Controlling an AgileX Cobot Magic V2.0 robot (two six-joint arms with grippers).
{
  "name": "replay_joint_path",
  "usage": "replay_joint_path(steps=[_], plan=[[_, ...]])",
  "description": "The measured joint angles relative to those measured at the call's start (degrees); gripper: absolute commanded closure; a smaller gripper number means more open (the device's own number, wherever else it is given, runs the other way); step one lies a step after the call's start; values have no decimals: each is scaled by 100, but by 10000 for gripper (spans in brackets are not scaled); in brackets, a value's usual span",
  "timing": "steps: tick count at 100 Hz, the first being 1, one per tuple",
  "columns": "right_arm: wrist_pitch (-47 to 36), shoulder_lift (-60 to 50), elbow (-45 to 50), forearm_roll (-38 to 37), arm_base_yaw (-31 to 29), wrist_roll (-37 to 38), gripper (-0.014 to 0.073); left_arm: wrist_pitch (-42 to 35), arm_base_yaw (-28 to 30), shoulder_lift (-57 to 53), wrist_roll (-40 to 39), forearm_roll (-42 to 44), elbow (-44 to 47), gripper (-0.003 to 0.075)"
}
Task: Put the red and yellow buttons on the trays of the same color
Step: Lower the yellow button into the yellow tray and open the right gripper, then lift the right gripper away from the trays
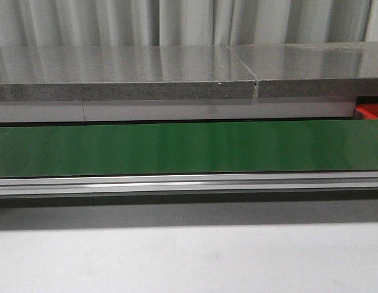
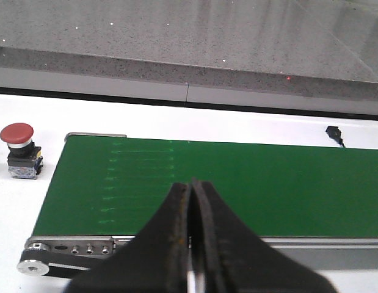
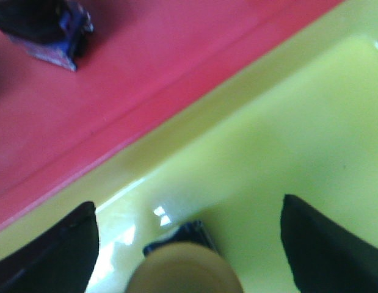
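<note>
We start with the widest thing, the green conveyor belt (image 1: 189, 148), which runs across the front view between a grey stone ledge (image 1: 121, 76) and the pale worktop (image 1: 189, 262); nothing rides on the belt. At its far right edge a corner of the red tray (image 1: 370, 110) peeks in.

In the right wrist view the yellow tray (image 3: 286, 140) lies edge to edge with the red tray (image 3: 115, 79). Our right hand (image 3: 189, 244) hangs low over the yellow one with its fingers (image 3: 317, 244) spread wide, and the yellow button (image 3: 184, 268) sits between them on the tray floor, cap up, touched by neither finger. A dark button body (image 3: 51, 27) rests on the red tray; its cap is cut off by the frame.

Our left hand (image 2: 192, 244) is pressed closed on nothing, poised above the near edge of the belt. Off the belt's end, on the white worktop, a red button (image 2: 19, 149) stands upright.

We judge these to be rigid plastic push-buttons: light, hard, unlikely to break. The domed cap looks smooth and would slip, so we would pinch the blocky contact body beneath it, across its flat sides.

We can read no brand, label or writing anywhere; the blur hides any marking on the bodies.
</note>
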Motion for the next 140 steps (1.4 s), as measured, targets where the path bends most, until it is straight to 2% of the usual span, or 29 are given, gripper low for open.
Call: replay_joint_path(steps=[18, 32, 48, 68, 81, 98, 107, 119, 140], plan=[[572, 0, -550, 227, 21, 0, -33, 0, 0, 0, 0, 0, 0, 739], [798, -179, -769, 256, 309, -11, -33, 0, 0, 0, 0, 0, 0, 739], [798, -717, -769, 265, 1013, -112, -33, 0, 0, 0, 0, 0, 0, 739], [696, -1492, -682, 269, 2227, -389, -31, 0, 0, 0, 0, 0, 0, 739], [582, -2052, -307, 278, 2855, -498, -31, 0, 0, 0, 0, 0, 0, 739], [550, -2795, 420, 268, 3367, -545, -14, 0, 0, 0, 0, 0, 0, 739], [550, -3258, 830, 268, 3521, -564, 43, 0, 0, 0, 0, 0, 0, 739], [650, -3890, 1324, 268, 3561, -564, 178, 0, 0, 0, 0, 0, 0, 739], [1071, -5014, 1968, 248, 3561, -578, 513, 0, 0, 0, 0, 0, 0, 739]])
